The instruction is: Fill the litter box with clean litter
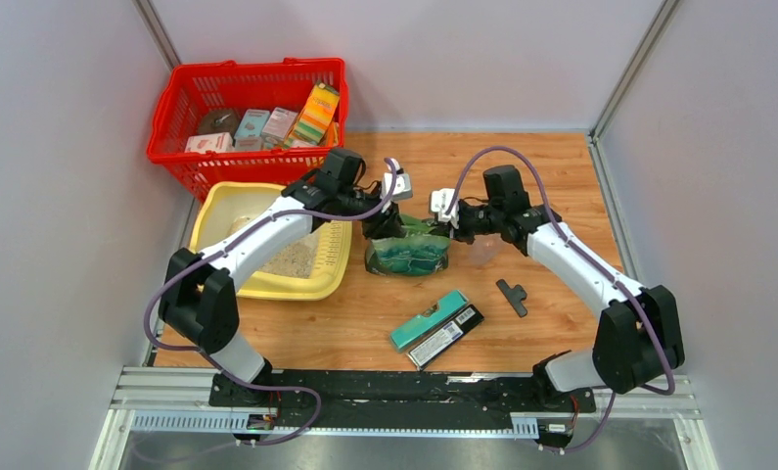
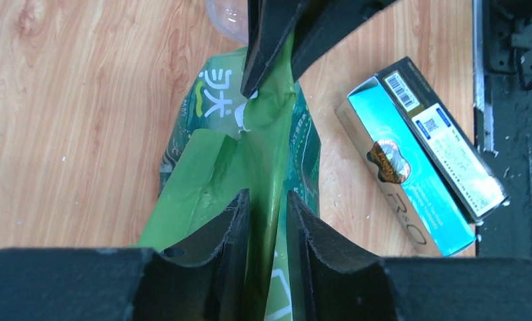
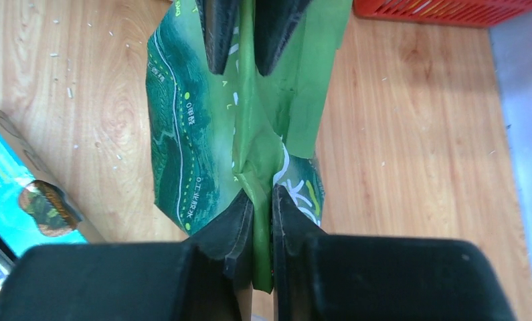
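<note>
I had my right gripper pinched and my left one still closing on the raised top fold of the green printed bag [image 1: 407,257], which stood at the middle of the table. The left gripper [image 2: 268,200] was closed to a narrow gap with the fold between its fingers. The right gripper [image 3: 261,200] was clamped nearly flat on the same ridge from the opposite end. The litter box [image 1: 218,201] sat at the bag's nine o'clock, beneath my left arm, with a patch of clean litter [image 1: 292,259] on its floor. A red basket [image 1: 248,73] stood at the table's eleven o'clock. A teal carton [image 1: 429,318] lay at the bag's five o'clock.
</note>
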